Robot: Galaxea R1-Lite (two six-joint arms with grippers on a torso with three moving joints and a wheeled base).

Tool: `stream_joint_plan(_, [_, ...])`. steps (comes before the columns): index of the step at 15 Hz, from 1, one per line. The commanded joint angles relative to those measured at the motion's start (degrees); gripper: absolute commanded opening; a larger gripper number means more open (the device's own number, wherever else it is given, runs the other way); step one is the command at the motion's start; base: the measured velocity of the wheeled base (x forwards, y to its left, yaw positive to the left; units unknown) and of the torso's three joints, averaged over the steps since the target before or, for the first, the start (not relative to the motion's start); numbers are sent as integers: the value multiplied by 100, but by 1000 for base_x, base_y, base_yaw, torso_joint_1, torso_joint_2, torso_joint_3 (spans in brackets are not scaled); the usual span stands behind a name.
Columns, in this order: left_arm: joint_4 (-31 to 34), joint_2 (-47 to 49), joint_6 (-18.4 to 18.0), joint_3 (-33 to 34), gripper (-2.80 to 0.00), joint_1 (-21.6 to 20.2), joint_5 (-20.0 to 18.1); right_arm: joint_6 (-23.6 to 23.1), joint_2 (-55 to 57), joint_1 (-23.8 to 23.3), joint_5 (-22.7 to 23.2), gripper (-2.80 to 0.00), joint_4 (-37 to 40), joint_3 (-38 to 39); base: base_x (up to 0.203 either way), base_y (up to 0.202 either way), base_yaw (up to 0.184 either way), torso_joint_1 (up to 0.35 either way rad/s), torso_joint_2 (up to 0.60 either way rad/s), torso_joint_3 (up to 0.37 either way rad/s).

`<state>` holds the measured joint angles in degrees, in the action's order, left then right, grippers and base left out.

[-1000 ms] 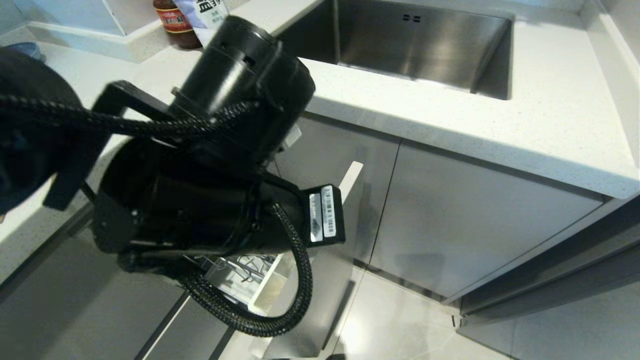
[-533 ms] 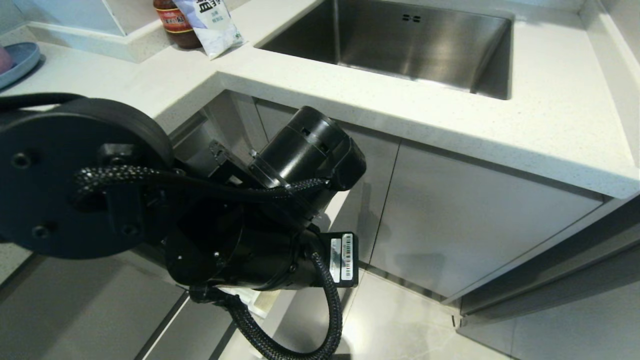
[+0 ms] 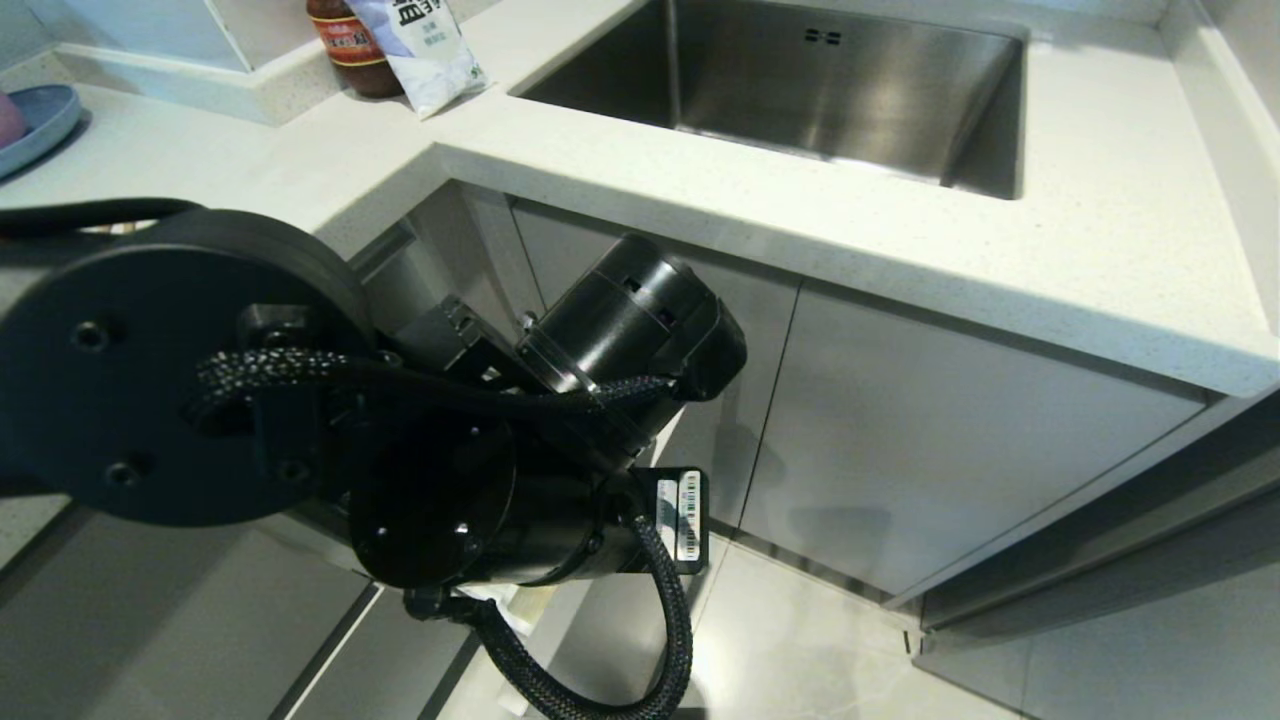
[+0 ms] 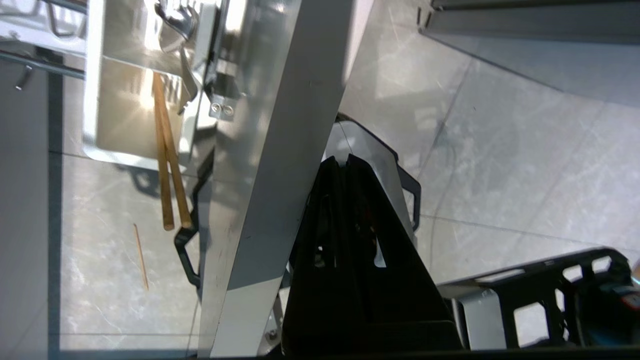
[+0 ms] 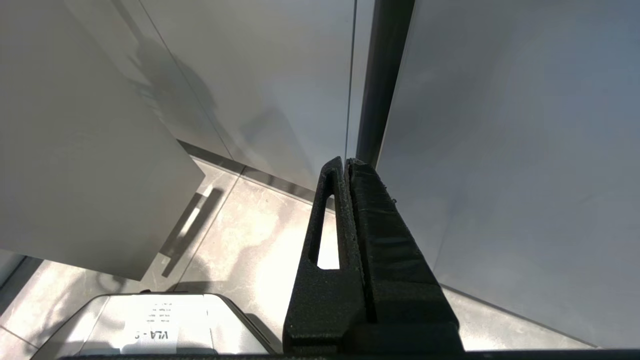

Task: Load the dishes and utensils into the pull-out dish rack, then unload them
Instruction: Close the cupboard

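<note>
The left arm [image 3: 300, 420] is seen low in front of the corner cabinets, below the edge of the white countertop [image 3: 900, 240], and fills the lower left of the head view. The left gripper [image 4: 345, 162] is shown from the left wrist camera with its fingers pressed together and nothing between them; the tips are placed just beside the outer face of the grey front panel [image 4: 280, 150] of the pull-out dish rack [image 4: 60, 30]. Whether the tips touch the panel cannot be told.

The rack is drawn out from the cabinet. On the far side of the panel, the white cutlery box [image 4: 125, 125] is located against the panel's inner face. A pair of wooden chopsticks [image 4: 167, 165] is laid in the box and projects over its edge, above the tiled floor [image 4: 500, 150]. Silver cutlery [image 4: 175, 20] is seen at the box's other end. A thin wooden stick [image 4: 141, 257] lies apart on the floor.

Open floor is available on the gripper's side of the panel, bounded by grey cabinet fronts [image 3: 950, 440].

The right gripper [image 5: 346, 162] is parked with its fingers closed on nothing, pointed at the seam between two cabinet doors [image 5: 250, 75].

A blue plate [image 3: 40, 125] is positioned at the far left edge of the countertop; the steel sink [image 3: 830, 80] is set into it.
</note>
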<state>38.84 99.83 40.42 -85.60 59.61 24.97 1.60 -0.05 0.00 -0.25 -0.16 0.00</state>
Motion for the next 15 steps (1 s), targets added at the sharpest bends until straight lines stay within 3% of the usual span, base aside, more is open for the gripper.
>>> stream_joint_plan(1, [39, -16, 27, 8, -280, -10, 311, 2, -13, 0, -2, -280, -2, 9, 0, 0, 0, 0, 0, 0])
stream_joint_plan(9, [56, -34, -19, 44, -280, -170, 641, 0, -13, 0, -2, -280, -2, 1, 0, 0, 0, 0, 0, 0])
stream_joint_plan(15, [382, -131, -375, 113, -280, -590, 1178, 7, -13, 0, -2, -280, -2, 9, 0, 0, 0, 0, 0, 0])
